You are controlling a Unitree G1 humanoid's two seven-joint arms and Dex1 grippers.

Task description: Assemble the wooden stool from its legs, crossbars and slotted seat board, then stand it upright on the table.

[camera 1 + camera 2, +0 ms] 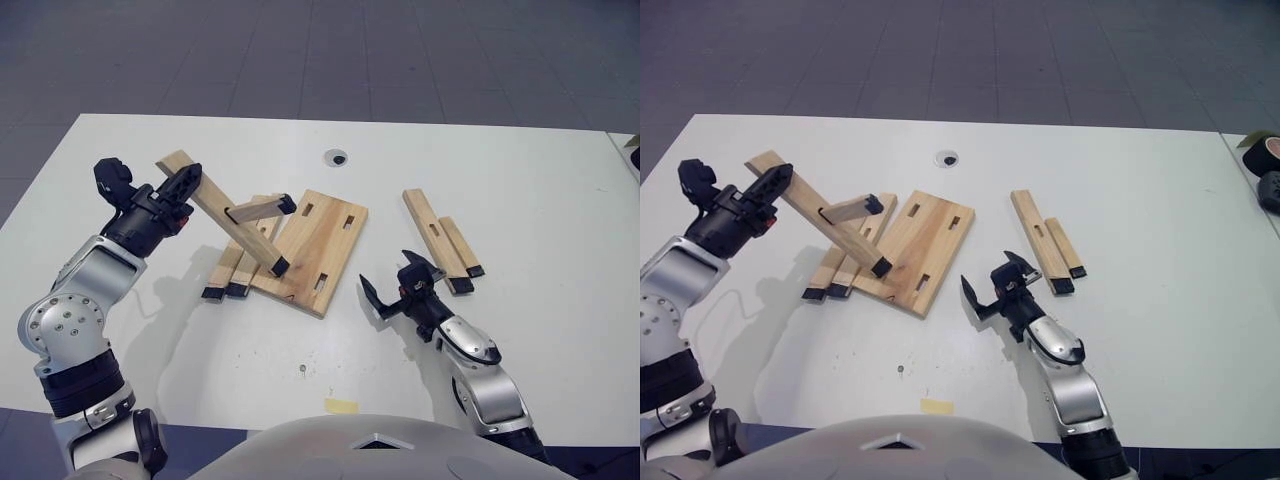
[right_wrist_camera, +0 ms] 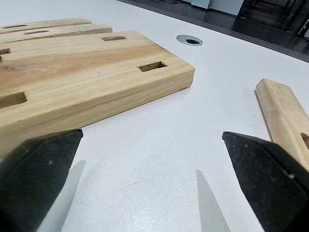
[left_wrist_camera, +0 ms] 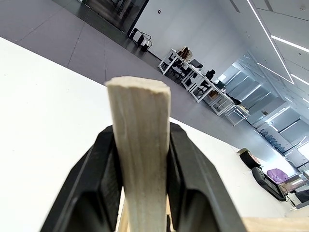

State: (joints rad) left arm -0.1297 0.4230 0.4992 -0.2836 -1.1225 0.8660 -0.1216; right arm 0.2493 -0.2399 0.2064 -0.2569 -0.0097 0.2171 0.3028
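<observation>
Right hand [image 1: 392, 279] spread, left hand [image 1: 183, 190] clamping leg [image 1: 236, 226], slanting toward seat board [image 1: 322, 238]

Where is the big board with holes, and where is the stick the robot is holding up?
seat board [image 1: 315, 250], left eye view, on the bare wood between its slots.
held leg [image 1: 245, 233], left eye view, on its lower half, above the black foot.

Seat board [image 1: 310, 250] lies flat mid-table [image 1: 520, 180], cable hole [image 1: 337, 157] behind it. Just left of it lie two loose legs [image 1: 232, 268]; above them a tilted leg [image 1: 222, 215] with crossbar [image 1: 262, 207], foot over the board's left edge, top in the left gripper [image 1: 183, 187]. Well right of it lie a slotted leg [image 1: 432, 240] and short bar [image 1: 462, 246], with the right gripper [image 1: 392, 287] between, nearer the front.
</observation>
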